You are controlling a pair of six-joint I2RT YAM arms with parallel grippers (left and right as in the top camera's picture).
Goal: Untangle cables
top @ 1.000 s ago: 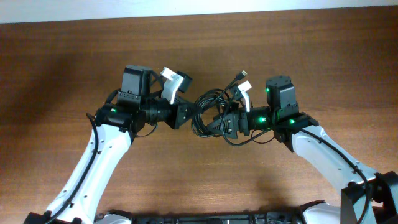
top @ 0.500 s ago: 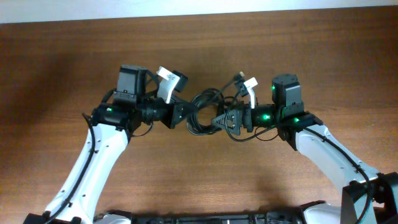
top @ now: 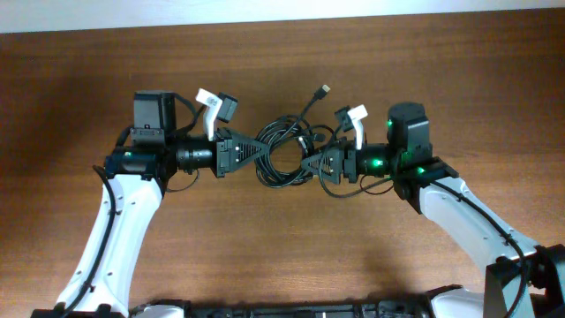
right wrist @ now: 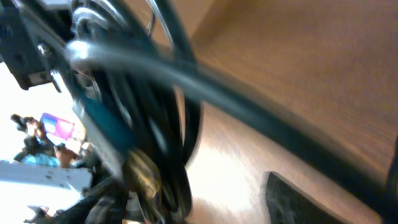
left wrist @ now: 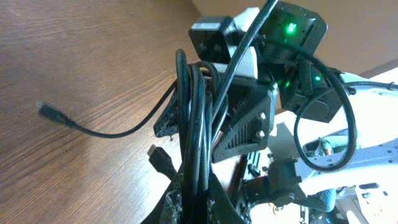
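The white left arm (top: 115,238) has swung outward over the brown wood-grain tabletop (top: 282,256) since a second ago. That drew the cables (left wrist: 189,124), glossy round black cords, into a stretched looped bundle between both grippers. The left gripper (top: 243,152) is clamped on them. The right gripper (top: 311,166) straddles the bundle, but I cannot tell whether it pinches. One loose end's small plug (top: 323,89) now points toward the far edge.

Table (top: 441,71) viewed straight down from overhead, left wrist view aimed close along the cables (left wrist: 193,137) toward the right arm (left wrist: 292,43), right wrist view held blurred against them, cables shared by all.
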